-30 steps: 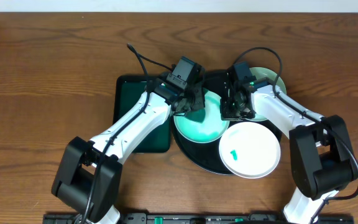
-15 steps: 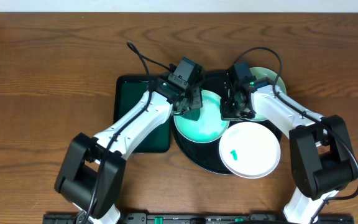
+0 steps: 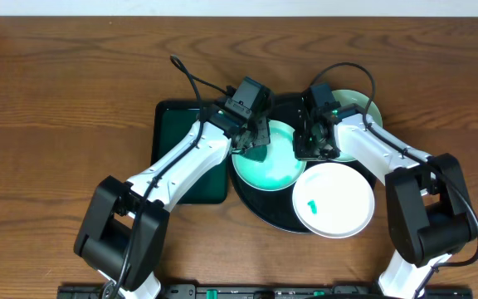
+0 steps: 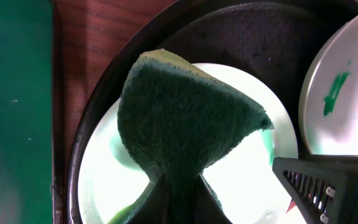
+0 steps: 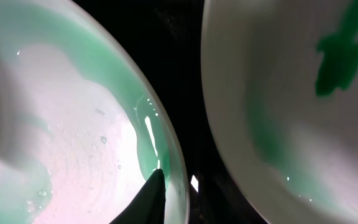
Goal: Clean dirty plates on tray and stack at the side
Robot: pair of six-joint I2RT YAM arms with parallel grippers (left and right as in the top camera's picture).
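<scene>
one wet plate (image 3: pixel 265 170) at tray (image 3: pixel 265 213) left side, under sponge (image 4: pixel 185 118) clenched in left gripper (image 3: pixel 252 138): wiping step. right gripper (image 3: pixel 315 143) at its rim, grip unclear. smeared plate (image 3: pixel 336 199) at tray front, unwiped. next: finish scrub, lift plate off tray, stack beside.

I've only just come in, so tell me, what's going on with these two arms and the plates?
The left gripper is shut on a dark green scouring sponge over the pale-mint round plate on the large round black tray. The right gripper sits at that plate's rim; whether it grips is unclear. A white round plate beside it shows a green smear.
</scene>
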